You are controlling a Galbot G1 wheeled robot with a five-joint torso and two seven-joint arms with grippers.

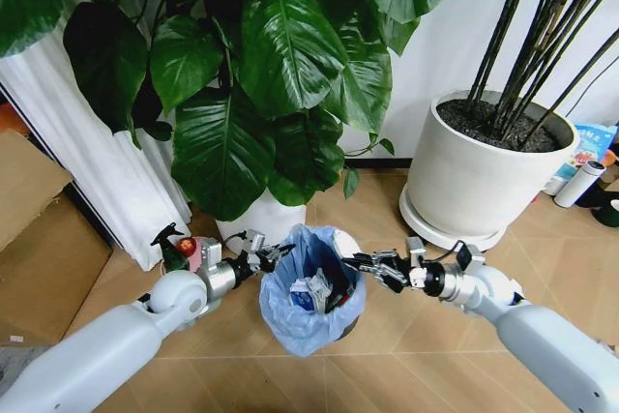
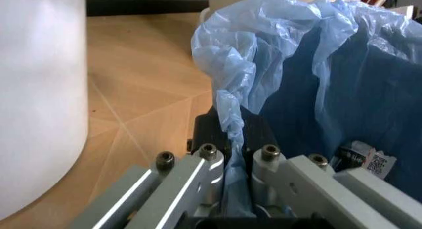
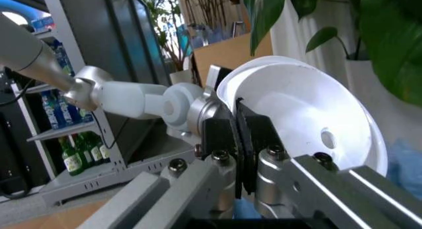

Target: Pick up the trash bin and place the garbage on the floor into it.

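Chevron wood floor (image 1: 406, 355) and big potted plants frame the head view, where the trash bin (image 1: 311, 289) hangs between both arms. Left wrist view: the left gripper (image 2: 235, 162) pinches the blue bag (image 2: 264, 51). Right wrist view: the right gripper (image 3: 238, 140) clamps a white bowl (image 3: 303, 110).

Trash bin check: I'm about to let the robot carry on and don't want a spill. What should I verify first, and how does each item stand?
1. Left gripper pinching the light-blue bag at the trash bin rim: ok.
2. Right gripper clamped on a white bowl: ok.
3. Bowl over the bin opening: ok in the head view; it is held at the far right rim.
4. Bin upright: ok.
5. Room inside the bin: ok; a small carton lies low in it.
6. More garbage on the floor: cannot tell.
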